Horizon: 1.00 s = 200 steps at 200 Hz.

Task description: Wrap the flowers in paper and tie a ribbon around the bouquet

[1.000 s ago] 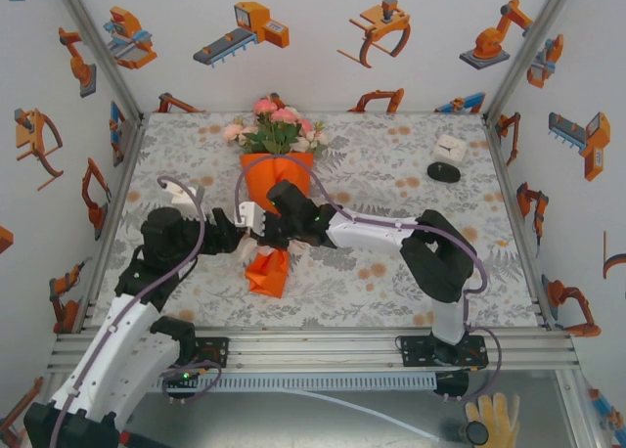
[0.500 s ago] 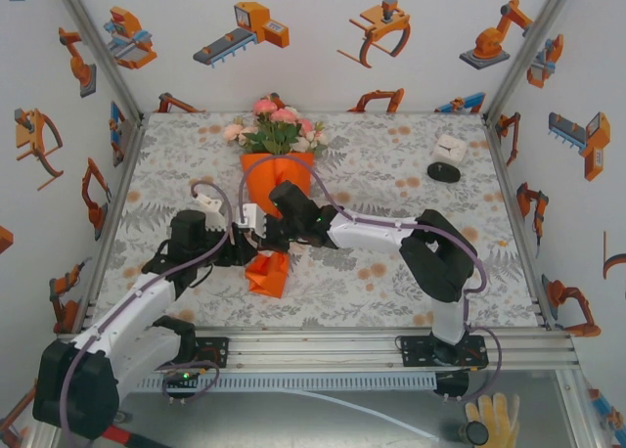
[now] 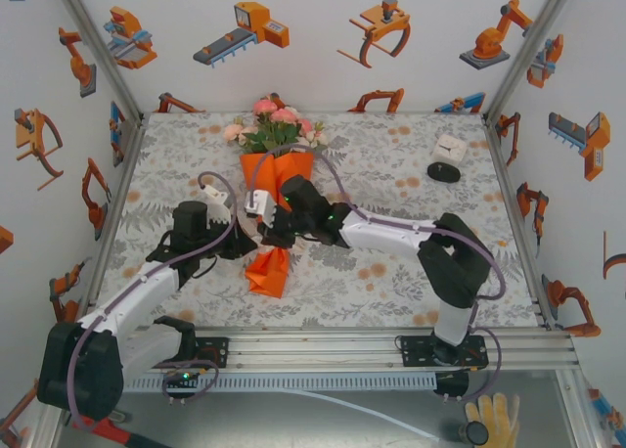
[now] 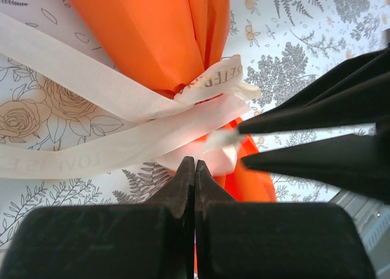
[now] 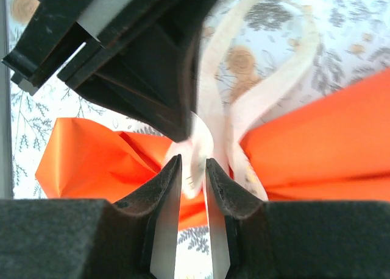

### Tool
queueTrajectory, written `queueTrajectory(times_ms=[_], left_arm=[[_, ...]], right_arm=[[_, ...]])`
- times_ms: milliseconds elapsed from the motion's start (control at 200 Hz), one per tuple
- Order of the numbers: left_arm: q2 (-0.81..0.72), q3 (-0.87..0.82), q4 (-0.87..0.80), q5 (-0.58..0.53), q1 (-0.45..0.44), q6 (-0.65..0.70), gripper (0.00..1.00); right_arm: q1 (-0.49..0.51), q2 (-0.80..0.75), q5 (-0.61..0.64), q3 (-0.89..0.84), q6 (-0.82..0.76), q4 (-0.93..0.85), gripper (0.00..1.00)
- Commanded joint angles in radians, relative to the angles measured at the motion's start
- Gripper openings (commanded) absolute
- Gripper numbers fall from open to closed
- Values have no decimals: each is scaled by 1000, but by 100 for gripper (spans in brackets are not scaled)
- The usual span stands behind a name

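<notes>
The bouquet lies on the cloth with its flowers (image 3: 272,127) at the far end and the orange paper (image 3: 279,169) narrowing to a waist, then flaring toward me. The cream ribbon (image 4: 91,84) wraps that waist, and one big loop stands out to the left. My left gripper (image 4: 195,162) (image 3: 254,245) is at the waist from the left, shut with its tips pinching a fold of ribbon. My right gripper (image 5: 194,166) (image 3: 271,231) comes in from the right, its jaws slightly apart with a ribbon end loose between them. The paper (image 5: 317,139) runs behind both.
A small white box (image 3: 451,147) and a black disc (image 3: 443,172) sit at the back right. The floral cloth (image 3: 391,272) covers the table, which has walls on three sides. Both arms crowd the bouquet's waist.
My left gripper moved right to the bouquet's waist and shut on the ribbon. My right gripper, shut before, has parted its jaws and shifted slightly away from me.
</notes>
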Motion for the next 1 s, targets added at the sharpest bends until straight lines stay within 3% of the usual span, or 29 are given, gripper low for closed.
queueTrajectory(times_ms=[0, 75, 280, 876, 996], left_arm=[[-14, 37, 35, 36, 4, -25, 0], [-9, 50, 30, 46, 3, -27, 0], [12, 93, -11, 25, 4, -24, 0], [33, 123, -44, 9, 3, -6, 0], [31, 123, -43, 9, 4, -8, 0]], right_arm=[[-69, -88, 85, -74, 212, 105, 26], [-129, -83, 65, -101, 258, 94, 26], [-192, -10, -25, -68, 204, -4, 42], [-195, 156, -212, -31, 221, 24, 45], [-193, 120, -133, -52, 234, 33, 44]])
